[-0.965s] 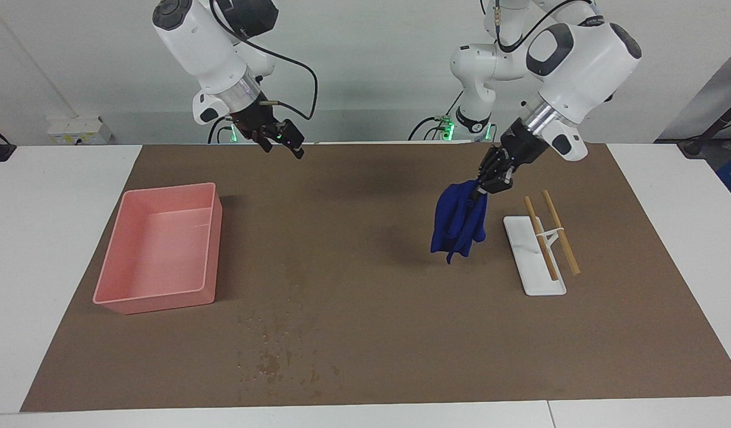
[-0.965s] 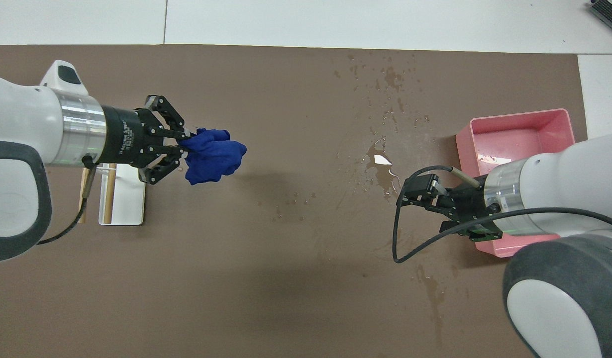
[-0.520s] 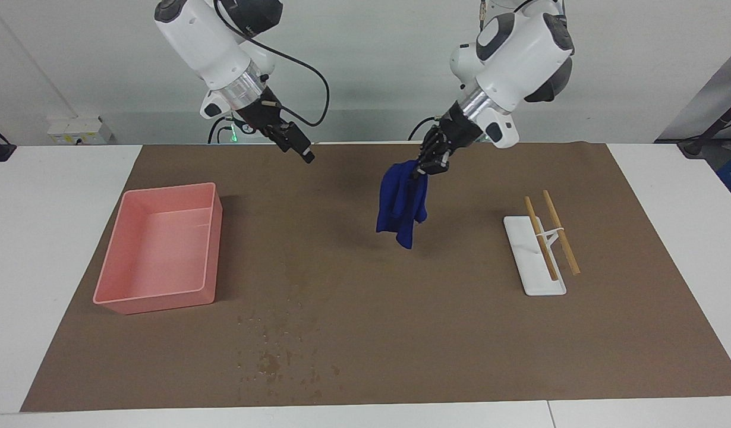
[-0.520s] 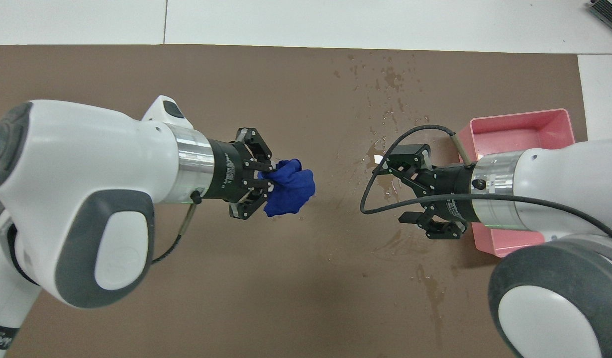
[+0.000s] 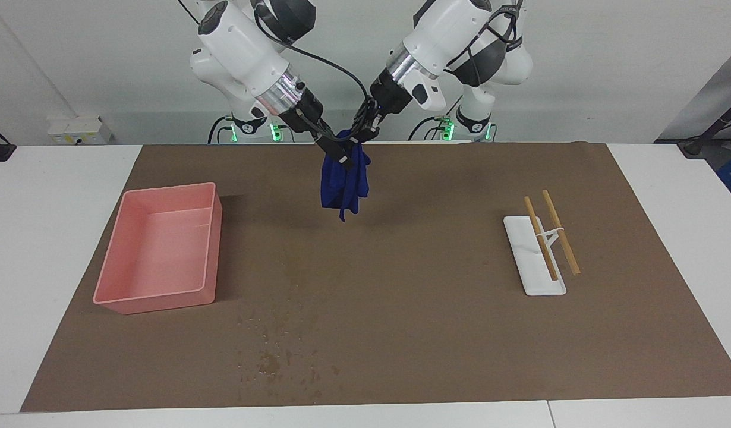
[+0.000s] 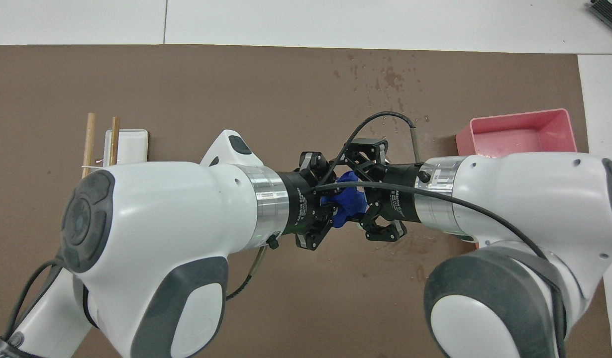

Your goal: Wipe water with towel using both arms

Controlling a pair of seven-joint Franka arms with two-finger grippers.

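A blue towel (image 5: 343,178) hangs bunched in the air over the brown mat (image 5: 437,333), close to the robots' edge and midway along the table. My left gripper (image 5: 359,137) is shut on its top. My right gripper (image 5: 339,156) has come in against the same bunch from the right arm's end, open, one finger on each side of the cloth. From above, the towel (image 6: 349,205) shows only as a small blue lump between the left gripper (image 6: 331,200) and right gripper (image 6: 359,198). The water (image 5: 277,355) is a loose patch of dark specks on the mat at the edge farthest from the robots, also showing as water (image 6: 388,77) from above.
A pink tray (image 5: 163,190) sits on the mat toward the right arm's end; its rim shows from above as pink tray (image 6: 515,115). A white stand with two wooden sticks (image 5: 535,255) lies toward the left arm's end, seen from above as the stand (image 6: 129,144).
The left gripper has carried the towel from beside the white stand to the middle and higher. The right gripper has swung in from its end and now brackets the towel.
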